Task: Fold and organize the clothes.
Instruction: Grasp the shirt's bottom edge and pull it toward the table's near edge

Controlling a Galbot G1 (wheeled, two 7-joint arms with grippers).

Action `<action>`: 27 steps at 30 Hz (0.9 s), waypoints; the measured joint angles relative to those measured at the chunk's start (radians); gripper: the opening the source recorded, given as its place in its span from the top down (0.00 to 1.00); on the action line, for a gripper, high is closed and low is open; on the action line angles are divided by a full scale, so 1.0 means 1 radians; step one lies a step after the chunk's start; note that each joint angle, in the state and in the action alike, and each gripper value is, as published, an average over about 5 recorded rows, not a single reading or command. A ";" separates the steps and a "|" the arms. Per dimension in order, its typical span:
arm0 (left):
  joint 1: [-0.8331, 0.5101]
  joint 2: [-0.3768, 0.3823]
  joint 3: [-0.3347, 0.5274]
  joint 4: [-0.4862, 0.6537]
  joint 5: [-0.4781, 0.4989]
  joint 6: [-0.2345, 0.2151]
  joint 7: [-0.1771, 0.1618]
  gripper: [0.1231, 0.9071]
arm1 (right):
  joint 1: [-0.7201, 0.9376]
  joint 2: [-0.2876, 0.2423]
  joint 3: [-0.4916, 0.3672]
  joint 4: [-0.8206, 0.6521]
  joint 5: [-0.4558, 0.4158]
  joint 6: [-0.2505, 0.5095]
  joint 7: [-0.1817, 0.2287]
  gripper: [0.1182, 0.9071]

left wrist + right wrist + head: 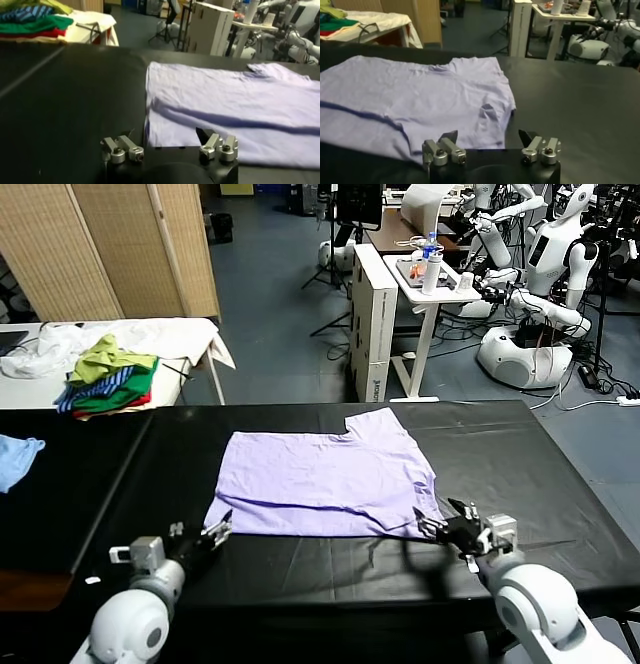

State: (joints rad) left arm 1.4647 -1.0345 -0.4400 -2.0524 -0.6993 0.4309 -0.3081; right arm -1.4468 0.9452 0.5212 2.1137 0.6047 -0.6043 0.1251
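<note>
Pale lilac and pretty thin-looking, the T-shirt point(325, 482) is spread flat in the middle of the black table point(560, 474), plain side up as far as I can see, no print showing. It's already partly folded: the near part is doubled over, so there's a long crease line running across it parallel to the near hem, and only one short sleeve point(378, 425) sticks out, up at about 1 o'clock from the shirt's centre. The fabric has soft wrinkles, and there's a little bunched pucker near the corner at 4 o'clock, which is clearest in the right wrist view point(487, 111). The left gripper point(216, 534) sits low at the shirt's 7 o'clock corner, jaws apart, its fingertips point(205, 135) right at the near hem with one tip just over the fabric edge. The right gripper point(437, 522) is at the 4 o'clock corner, jaws also apart, tips just beside the hem, holding nothing. Further out, at 10 o'clock, a white side table point(190, 334) holds a green, blue-striped and red garment pile point(108, 379), and a small light blue cloth point(18, 456) lies at the far 9 o'clock edge. Back at 1 o'clock there's a white stand point(425, 304) and other white robots point(545, 294).
</note>
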 joint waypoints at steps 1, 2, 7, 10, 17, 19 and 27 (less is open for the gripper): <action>0.002 0.000 0.000 0.000 0.000 0.000 0.000 0.00 | -0.003 0.001 -0.001 -0.003 -0.003 0.001 -0.001 0.08; 0.003 0.000 0.000 0.001 0.000 0.000 0.001 0.00 | -0.005 0.003 -0.002 -0.006 -0.006 0.002 -0.002 0.14; 0.004 -0.001 0.000 0.005 -0.001 0.000 0.002 0.00 | -0.011 0.010 -0.006 -0.012 -0.016 0.005 -0.004 0.44; 0.004 -0.002 0.001 0.007 -0.001 0.000 0.002 0.06 | -0.016 0.011 -0.007 -0.013 -0.018 0.003 -0.004 0.65; 0.015 -0.005 0.002 0.006 0.002 -0.001 0.004 0.55 | -0.022 0.014 -0.011 -0.018 -0.019 0.000 -0.004 0.96; 0.020 -0.005 0.002 0.002 0.004 -0.001 0.004 0.72 | -0.027 0.014 -0.011 -0.014 -0.019 -0.005 -0.001 0.97; 0.072 0.005 -0.024 -0.042 0.009 0.000 -0.010 0.97 | -0.090 0.000 0.027 0.049 -0.012 -0.061 0.019 0.97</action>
State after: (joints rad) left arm 1.5364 -1.0297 -0.4636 -2.0939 -0.6904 0.4310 -0.3184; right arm -1.5367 0.9456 0.5480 2.1631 0.5931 -0.6654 0.1442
